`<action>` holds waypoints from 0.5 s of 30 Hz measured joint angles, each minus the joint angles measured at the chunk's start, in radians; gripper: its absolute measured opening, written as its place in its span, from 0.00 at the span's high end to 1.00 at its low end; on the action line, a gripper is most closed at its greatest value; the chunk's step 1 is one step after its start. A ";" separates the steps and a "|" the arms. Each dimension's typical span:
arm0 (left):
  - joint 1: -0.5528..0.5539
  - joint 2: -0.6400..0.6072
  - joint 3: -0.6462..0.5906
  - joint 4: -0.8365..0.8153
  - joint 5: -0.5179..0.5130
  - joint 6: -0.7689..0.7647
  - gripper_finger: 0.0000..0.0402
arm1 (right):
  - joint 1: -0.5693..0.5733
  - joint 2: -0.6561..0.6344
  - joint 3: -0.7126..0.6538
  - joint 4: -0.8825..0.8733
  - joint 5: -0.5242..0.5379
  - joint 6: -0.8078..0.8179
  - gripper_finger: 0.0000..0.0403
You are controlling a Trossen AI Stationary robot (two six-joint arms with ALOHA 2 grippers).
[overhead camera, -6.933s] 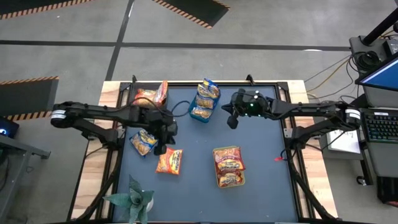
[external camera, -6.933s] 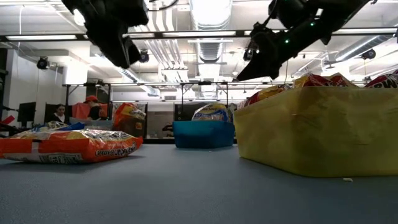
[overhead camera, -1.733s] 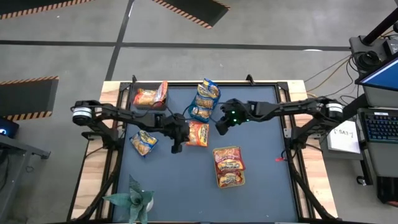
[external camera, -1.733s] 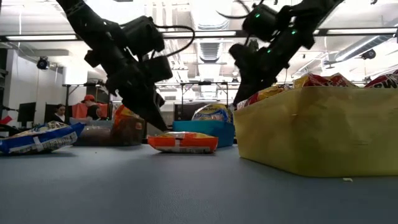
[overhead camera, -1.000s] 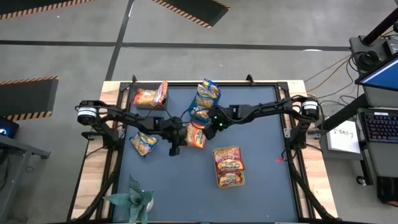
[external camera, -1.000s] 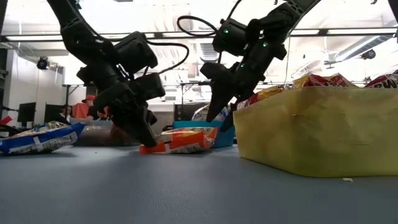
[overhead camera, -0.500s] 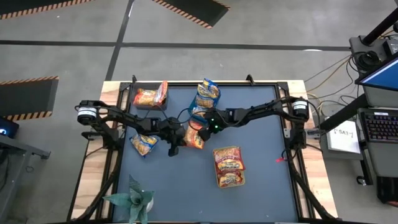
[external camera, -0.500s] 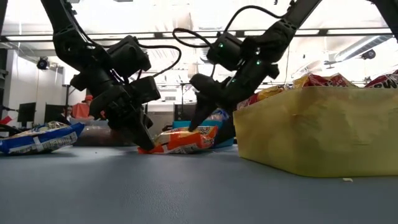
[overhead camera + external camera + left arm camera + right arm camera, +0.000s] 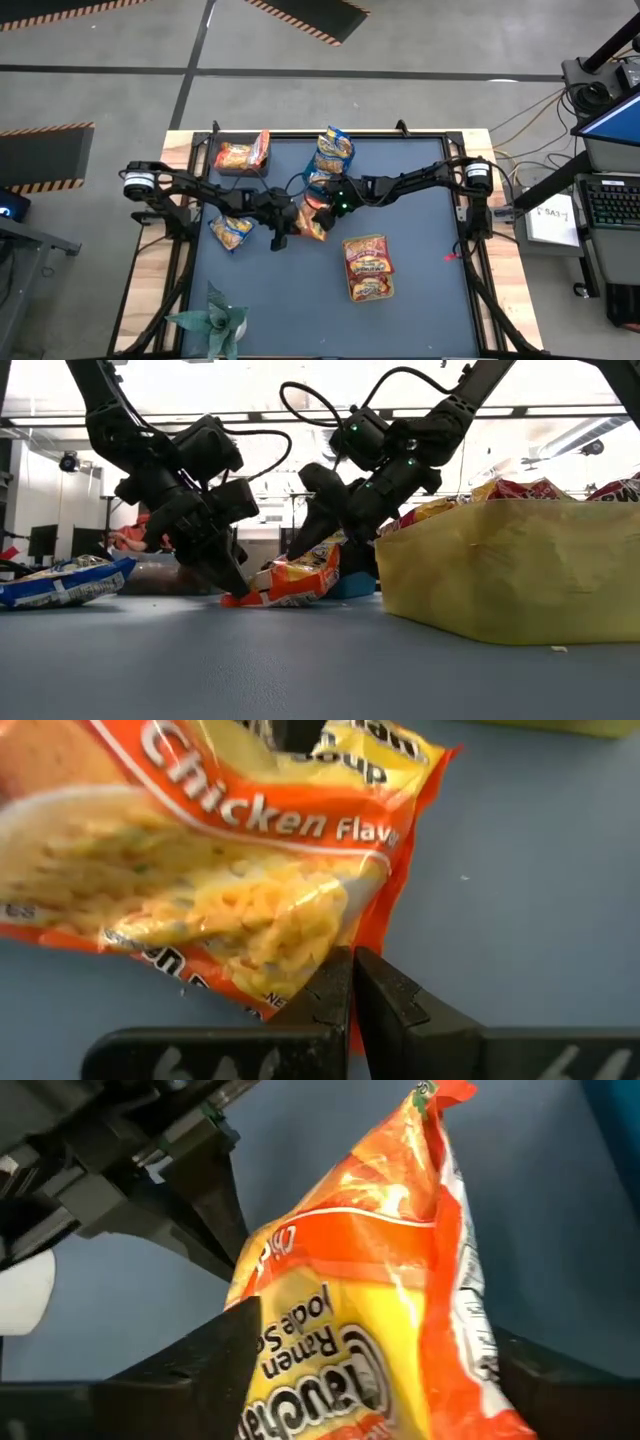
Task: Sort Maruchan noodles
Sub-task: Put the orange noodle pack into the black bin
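left hand (image 9: 350, 982) clenched on orange packet (image 9: 295, 582) edge | right hand (image 9: 305, 540) closing on opposite edge

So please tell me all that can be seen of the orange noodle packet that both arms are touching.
The orange noodle packet is a flat, crinkly, glossy plastic pack printed "Chicken Flavor", with a yellow noodle picture. It sits tilted near the table's middle: one edge is down on the blue-grey table, the other raised. The left pincer is shut on its lower edge, and the right pincer is closing on its raised end. Behind it stands a blue bin.
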 joint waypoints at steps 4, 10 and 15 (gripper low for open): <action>0.000 -0.018 0.000 0.001 0.001 0.000 1.00 | 0.000 0.000 -0.001 0.000 -0.001 -0.025 0.48; 0.000 -0.059 0.000 -0.013 0.000 0.005 1.00 | 0.002 0.000 -0.002 0.000 -0.001 -0.066 0.63; 0.000 -0.126 0.000 -0.098 -0.019 0.006 1.00 | 0.003 0.000 -0.002 0.000 -0.003 -0.130 0.66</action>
